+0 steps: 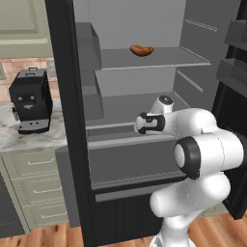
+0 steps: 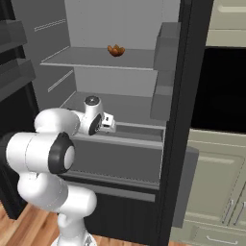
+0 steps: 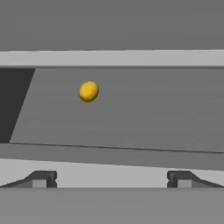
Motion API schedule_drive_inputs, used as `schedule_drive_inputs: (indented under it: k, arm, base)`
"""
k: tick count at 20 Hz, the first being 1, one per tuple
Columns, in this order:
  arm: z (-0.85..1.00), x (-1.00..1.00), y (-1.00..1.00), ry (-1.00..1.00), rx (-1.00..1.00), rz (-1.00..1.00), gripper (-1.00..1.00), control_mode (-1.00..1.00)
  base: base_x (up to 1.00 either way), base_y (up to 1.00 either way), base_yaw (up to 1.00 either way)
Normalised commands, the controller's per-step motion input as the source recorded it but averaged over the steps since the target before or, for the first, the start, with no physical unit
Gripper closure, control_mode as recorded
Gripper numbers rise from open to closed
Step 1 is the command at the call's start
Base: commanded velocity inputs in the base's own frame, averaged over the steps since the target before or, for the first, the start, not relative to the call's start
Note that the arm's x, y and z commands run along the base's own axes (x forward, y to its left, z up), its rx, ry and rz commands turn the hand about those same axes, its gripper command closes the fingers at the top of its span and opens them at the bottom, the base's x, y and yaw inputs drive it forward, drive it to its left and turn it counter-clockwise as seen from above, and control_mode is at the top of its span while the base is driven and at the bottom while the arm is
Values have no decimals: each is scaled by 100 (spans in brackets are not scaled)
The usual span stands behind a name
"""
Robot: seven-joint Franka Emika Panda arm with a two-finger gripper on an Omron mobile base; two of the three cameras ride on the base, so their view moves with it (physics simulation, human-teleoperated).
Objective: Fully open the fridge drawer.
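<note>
We see the fridge drawer [image 1: 130,161] low in the open fridge [image 1: 144,29], a wide shallow dark-grey bin with a plain flat front, no handle, and a lighter grey top rim; it spans the full width of the fridge interior and is pulled partway out, its front standing forward of the fridge's lower body. In the right base view the drawer [image 2: 117,158] shows the same flat front and pale rim, with its hollow inside visible behind the rim. The gripper [image 1: 138,123] sits just above the drawer's front rim, pointing into the fridge, and in the right base view the gripper [image 2: 111,124] is at the same spot over the drawer. In the hand view the gripper [image 3: 112,179] has its fingertips [image 3: 41,178] spread wide apart with nothing between them, so it is released. Ahead of the tips we see the drawer's pale rim [image 3: 112,175], the dark inner floor beyond it, and a small yellow round item [image 3: 89,91] lying inside the drawer. Above the drawer, a grey shelf [image 1: 149,59] carries an orange-brown food item [image 1: 142,49]. Left of the fridge, a black coffee machine [image 1: 30,100] stands on a marble counter [image 1: 19,137] over beige cabinet drawers [image 1: 36,185].
</note>
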Motion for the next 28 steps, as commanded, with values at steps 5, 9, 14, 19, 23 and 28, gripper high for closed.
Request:
schedule_drive_inputs:
  k: [5, 9, 14, 19, 23, 28]
  arm:
    - [-26, 32, 0, 0, 0, 0, -100, -100]
    - [-34, 15, 0, 0, 0, 0, -100, -100]
    - [-35, 5, 0, 11, -1, 0, -100, -100]
    - [-10, -84, -19, 18, 0, 1, -100, -100]
    - [-32, -100, -23, 24, 0, 4, -100, -100]
    - [-26, -100, -14, 16, 0, 7, -100, -100]
  base:
    - [0, 0, 0]
    - [0, 0, 0]
    - [0, 0, 0]
    - [0, 0, 0]
    - [0, 0, 0]
    - [0, 0, 0]
